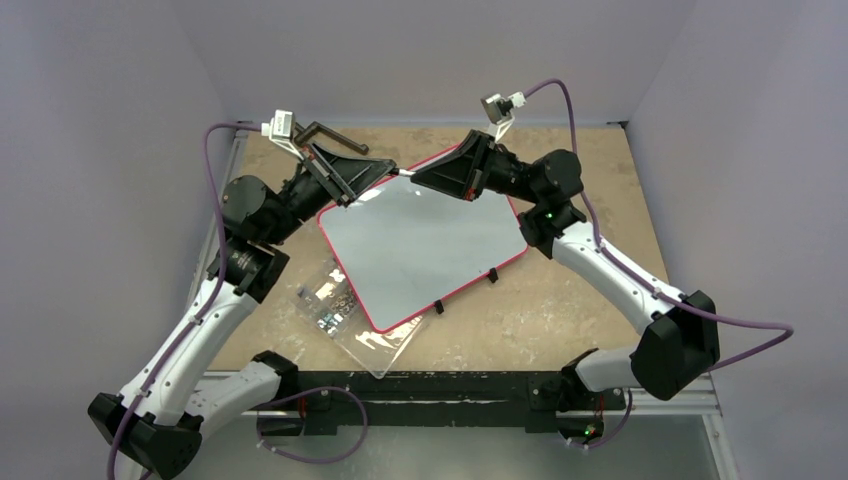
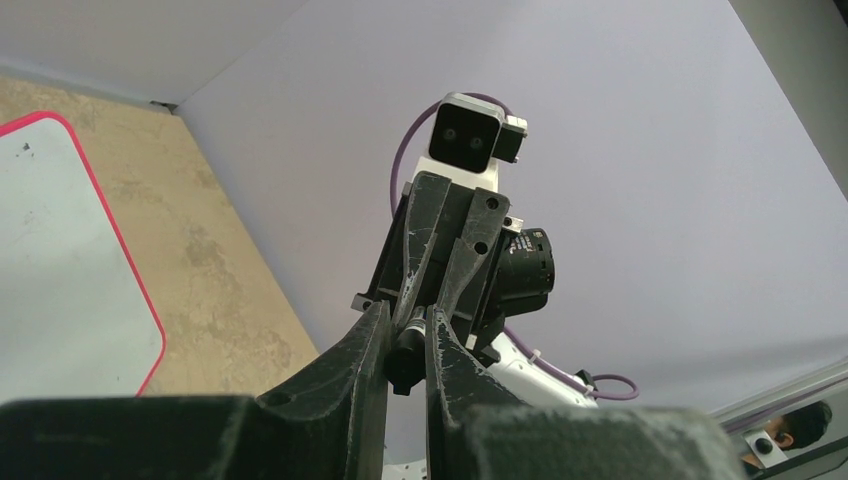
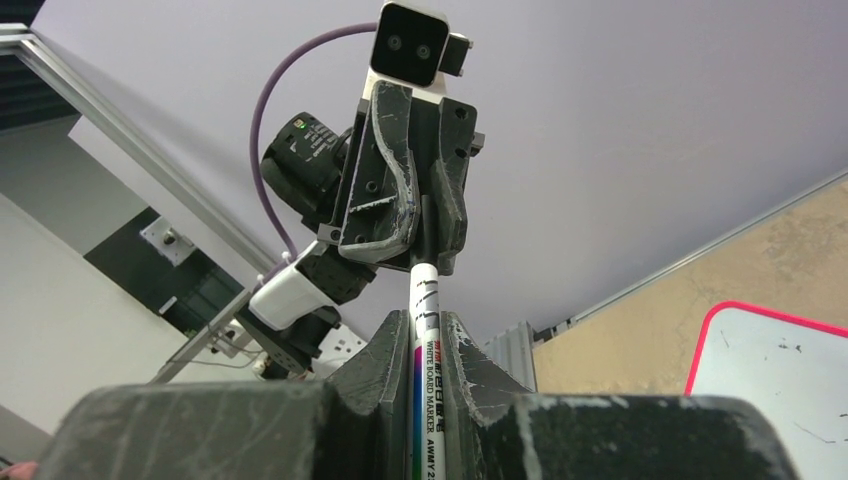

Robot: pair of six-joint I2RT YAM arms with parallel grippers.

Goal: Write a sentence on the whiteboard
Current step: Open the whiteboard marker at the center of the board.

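Our right claw (image 3: 425, 322) pinches the white marker (image 3: 426, 290); our left claw (image 2: 408, 335) clamps its black end (image 2: 404, 352), so it runs level, left to right, over the far edge of the whiteboard (image 1: 420, 245). Smooth, red-rimmed, round-cornered, it lies askew on the table (image 1: 570, 310), nearer the far edge: worn tan wood between lavender walls (image 1: 120, 80).

We see a worn tan tabletop (image 1: 570, 310), blotched with pale patches; the whiteboard (image 1: 420, 245) lies flat on it, turned askew, red rim all round; small black feet (image 1: 438, 306) show at its near edge; a clear plastic bag (image 1: 345, 325) of small hardware sits at the board's near-left edge; touching or overlapping, we can't tell.
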